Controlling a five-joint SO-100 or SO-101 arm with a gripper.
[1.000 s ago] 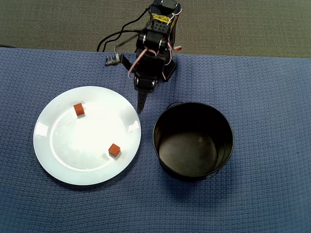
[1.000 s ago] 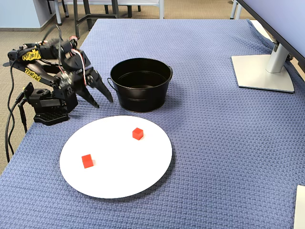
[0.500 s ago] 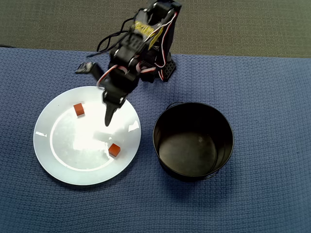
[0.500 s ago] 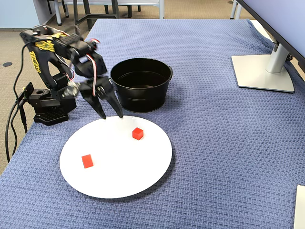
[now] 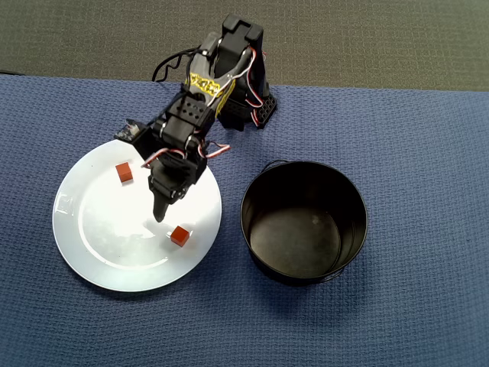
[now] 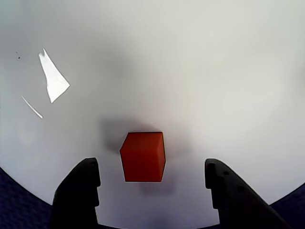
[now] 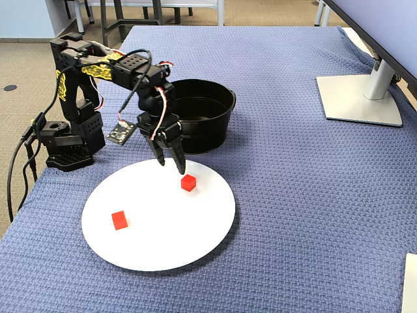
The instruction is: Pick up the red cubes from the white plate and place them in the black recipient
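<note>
Gripper [image 7: 171,163] is hanging over the white plate [image 5: 84,245] w/ jaws part open, holding nothing, tips pointing down beside one red cube [image 7: 188,182]. In the wrist view that cube [image 6: 143,156] is sitting between the two fingers [image 6: 78,191], clear gaps both sides, near the plate's rim. Second red cube [image 5: 123,172] is lying on the plate's far side in the overhead view, twd the arm's base, well apart from the first. Black recipient [image 5: 306,267] is standing just beside the plate, on the blue-cloth worktop [image 7: 306,195], nothing visible inside. Monitor stand [image 7: 361,98] is sitting near the worktop's far right corner in the fixed view.
</note>
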